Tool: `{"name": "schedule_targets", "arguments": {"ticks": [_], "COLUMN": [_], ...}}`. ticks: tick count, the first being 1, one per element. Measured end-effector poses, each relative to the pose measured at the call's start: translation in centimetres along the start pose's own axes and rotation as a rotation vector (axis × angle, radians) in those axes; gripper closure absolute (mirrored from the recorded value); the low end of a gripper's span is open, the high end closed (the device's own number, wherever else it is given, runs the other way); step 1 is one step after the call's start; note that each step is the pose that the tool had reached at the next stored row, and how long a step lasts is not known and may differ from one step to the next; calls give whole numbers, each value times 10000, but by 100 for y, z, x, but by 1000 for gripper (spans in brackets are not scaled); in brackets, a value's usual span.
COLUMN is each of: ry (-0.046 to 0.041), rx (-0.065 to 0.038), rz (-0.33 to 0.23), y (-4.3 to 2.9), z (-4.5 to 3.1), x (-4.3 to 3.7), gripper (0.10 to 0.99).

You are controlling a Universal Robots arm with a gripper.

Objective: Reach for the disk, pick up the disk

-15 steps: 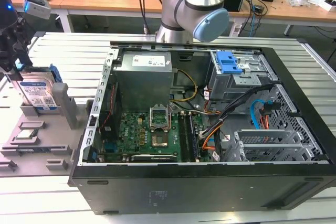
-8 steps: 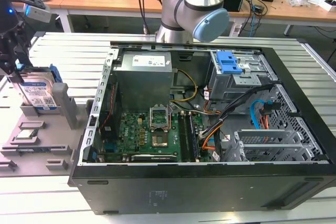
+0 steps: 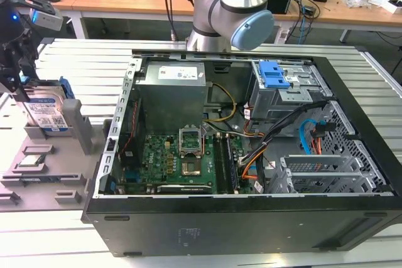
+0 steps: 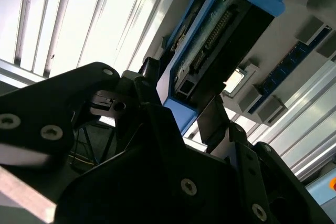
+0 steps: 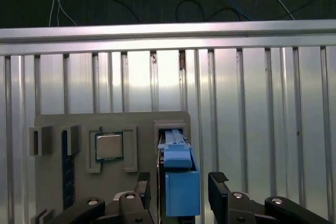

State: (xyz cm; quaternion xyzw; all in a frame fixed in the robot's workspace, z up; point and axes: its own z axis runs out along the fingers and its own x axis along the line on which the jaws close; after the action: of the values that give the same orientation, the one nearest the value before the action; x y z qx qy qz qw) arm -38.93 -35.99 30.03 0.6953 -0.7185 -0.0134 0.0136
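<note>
The tool [image 3: 20,89] hangs at the exterior view's left, over a grey fixture [image 3: 76,123] that lies on the slatted metal table [image 3: 50,233] beside an open computer case [image 3: 239,230]. The disk [image 3: 47,112] stands on its edge in a slot of that fixture, with its white-and-blue label facing the exterior camera and its blue bracket showing along its upper edge. In the first wrist view the disk [image 5: 178,171] is seen edge-on, blue bracket outward, and the tool [image 5: 179,184] straddles it. One black finger [image 5: 143,188] stands on one side and the other on the opposite side, each with a thin gap to the bracket, so the jaws are apart and not closed on anything. The second wrist view shows the same arrangement from close by: the disk [image 4: 210,38] shows its connector edge and blue frame, and it runs down between the tips of the tool [image 4: 181,90]. A small square processor chip [image 5: 109,146] sits in its own recess of the fixture [image 5: 52,121], just beside the disk's slot. It appears in the exterior view nearer the camera than the disk [image 3: 31,161]. The arm [image 3: 232,4] rises behind the case, and inside the case a blue latch [image 3: 274,75] sits on the metal drive cage.
</note>
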Motion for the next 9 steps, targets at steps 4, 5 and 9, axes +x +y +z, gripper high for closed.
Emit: {"name": "schedule_targets", "arguments": {"ticks": [4, 5, 9], "ry": [-1, 1, 3], "rx": [3, 1, -2], "rz": [0, 0, 0], "y": [-1, -2, -2], "z": [35, 45, 60], "x": [0, 0, 0], "gripper": [525, 525, 525]}}
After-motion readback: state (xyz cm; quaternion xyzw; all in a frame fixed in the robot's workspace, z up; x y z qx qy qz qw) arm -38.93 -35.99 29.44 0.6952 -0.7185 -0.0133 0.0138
